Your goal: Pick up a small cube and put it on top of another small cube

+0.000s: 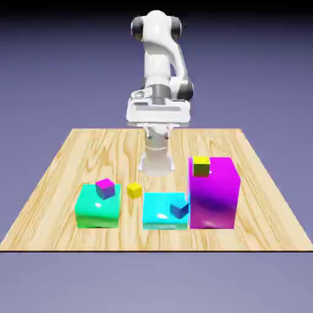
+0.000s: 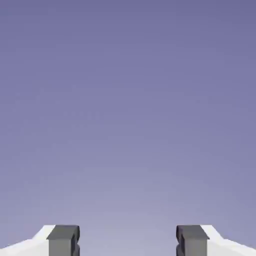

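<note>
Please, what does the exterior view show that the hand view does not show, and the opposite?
Only the exterior view: the pale wooden table, the big glossy green, cyan and magenta blocks, the small cubes and the white robot arm.

Only the hand view: the two grey finger tips seen up close and wide apart, with nothing between them.

Both: the plain blue-violet backdrop and some white part of the robot.

Exterior view high before the table (image 1: pixel 49 214), facing the arm (image 1: pixel 158 61); hand view toward plain backdrop (image 2: pixel 128 110).
</note>
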Robot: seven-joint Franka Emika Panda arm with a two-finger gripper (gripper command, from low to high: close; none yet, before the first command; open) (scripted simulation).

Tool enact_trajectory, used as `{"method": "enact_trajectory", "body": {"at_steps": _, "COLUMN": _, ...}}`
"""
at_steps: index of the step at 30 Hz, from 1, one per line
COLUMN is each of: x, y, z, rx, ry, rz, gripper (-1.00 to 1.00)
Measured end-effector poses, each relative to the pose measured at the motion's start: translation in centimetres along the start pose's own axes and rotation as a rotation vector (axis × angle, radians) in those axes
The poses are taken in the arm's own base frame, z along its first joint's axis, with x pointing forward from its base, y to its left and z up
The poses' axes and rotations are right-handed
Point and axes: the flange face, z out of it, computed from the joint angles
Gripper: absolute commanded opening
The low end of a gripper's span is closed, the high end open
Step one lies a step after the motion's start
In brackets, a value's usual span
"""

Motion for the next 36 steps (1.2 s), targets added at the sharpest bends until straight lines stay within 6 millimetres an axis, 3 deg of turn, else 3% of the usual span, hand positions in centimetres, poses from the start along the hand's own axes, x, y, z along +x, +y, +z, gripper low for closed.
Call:
{"method": "enact_trajectory", "body": {"at_steps": 10, "x": 5.1, "y": 7.7, "z": 3.9, "rx": -0.201, "ry": 0.005, "rz": -0.556, "gripper": 0.0}}
{"method": "enact_trajectory", "body": {"at_steps": 21, "x": 8.6, "y": 19.5, "z": 6.5, "rx": -0.381, "ry": -0.168, "rz": -1.151, "gripper": 0.0}}
{"method": "enact_trajectory", "body": {"at_steps": 29, "x": 8.5, "y": 29.3, "z": 6.9, "rx": -0.417, "ry": -0.389, "rz": -1.556, "gripper": 0.0}}
{"method": "enact_trajectory", "body": {"at_steps": 36, "x": 6.1, "y": 37.0, "z": 6.7, "rx": -0.331, "ry": -0.595, "rz": -1.898, "gripper": 0.0}}
